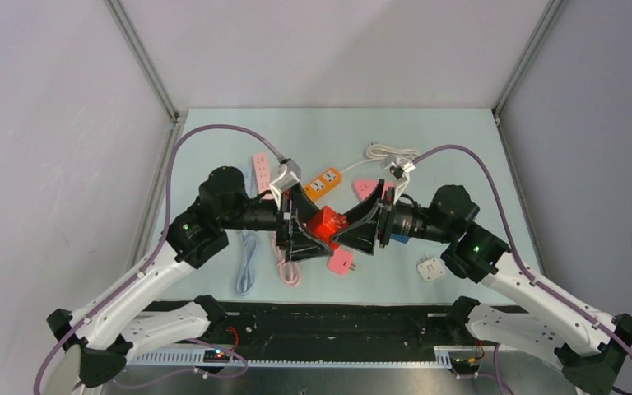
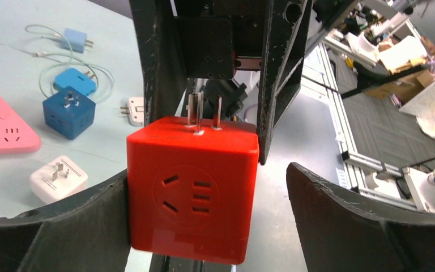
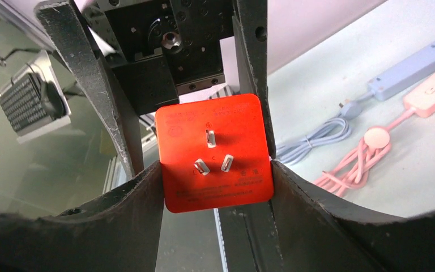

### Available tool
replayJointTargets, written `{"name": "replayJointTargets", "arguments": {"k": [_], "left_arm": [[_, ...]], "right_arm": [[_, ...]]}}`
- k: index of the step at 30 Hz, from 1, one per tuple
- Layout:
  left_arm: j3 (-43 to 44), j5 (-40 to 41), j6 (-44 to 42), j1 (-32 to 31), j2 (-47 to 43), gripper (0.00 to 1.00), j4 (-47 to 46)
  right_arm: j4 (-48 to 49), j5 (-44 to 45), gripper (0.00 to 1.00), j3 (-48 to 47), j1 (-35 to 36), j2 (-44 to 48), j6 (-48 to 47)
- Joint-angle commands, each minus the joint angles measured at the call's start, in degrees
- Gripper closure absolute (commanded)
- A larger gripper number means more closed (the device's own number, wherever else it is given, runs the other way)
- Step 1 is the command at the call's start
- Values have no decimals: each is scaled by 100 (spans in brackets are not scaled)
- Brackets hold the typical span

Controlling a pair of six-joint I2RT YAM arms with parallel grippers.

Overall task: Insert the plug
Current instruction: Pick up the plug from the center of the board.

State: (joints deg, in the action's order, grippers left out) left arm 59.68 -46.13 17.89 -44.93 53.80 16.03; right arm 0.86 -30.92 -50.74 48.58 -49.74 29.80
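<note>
Now the right gripper [image 3: 215, 170] clamps the red cube adapter [image 3: 214, 153] near the orange power strip [image 1: 323, 183]; the left gripper [image 2: 209, 175], spread open, should back straight off without nudging it.

Top view: only a small patch of the red cube adapter [image 1: 327, 224] shows. The left end effector [image 1: 313, 229] and right end effector [image 1: 347, 226] cover the rest. A blue item [image 1: 399, 239] beneath the right wrist is too covered to identify. The near end of the pink power strip [image 1: 260, 170] lies behind the left arm.

Left wrist view: the pink triangular socket [image 2: 0, 133] is cut by the left edge. The white adapter [image 2: 58, 179] is partly behind a finger [image 2: 62, 226].

Right wrist view: print on the cube's pronged face is too small to read. The pink strip and the grey-blue strip [image 3: 413, 71] run off the right edge.
</note>
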Motion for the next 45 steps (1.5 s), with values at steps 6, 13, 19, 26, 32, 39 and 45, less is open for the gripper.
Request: {"name": "replayJointTargets", "arguments": {"k": [6, 13, 19, 26, 32, 39, 45], "left_arm": [[-194, 1108, 2071, 60, -467, 3, -2184], [-485, 2158, 3512, 67, -267, 2, -3211], [-762, 2564, 4039, 47, -289, 2, -3880], [-1028, 2790, 4032, 26, -346, 3, -4113], [-1153, 2935, 3923, 21, -383, 17, -4152], [-1198, 2978, 3833, 26, -292, 30, -4152], [-1112, 3014, 3718, 25, -188, 27, -4152]], "right_arm": [[966, 784, 100, 11, -278, 372, 709], [1468, 1208, 100, 82, -318, 454, 1288], [2091, 1599, 100, 264, -323, 375, 1995], [2661, 2181, 100, 410, -278, 257, 2770], [2806, 2573, 100, 442, -208, 201, 2979], [2895, 2418, 100, 450, -183, 20, 3187], [2771, 2366, 100, 451, -165, -2, 3272]]}}
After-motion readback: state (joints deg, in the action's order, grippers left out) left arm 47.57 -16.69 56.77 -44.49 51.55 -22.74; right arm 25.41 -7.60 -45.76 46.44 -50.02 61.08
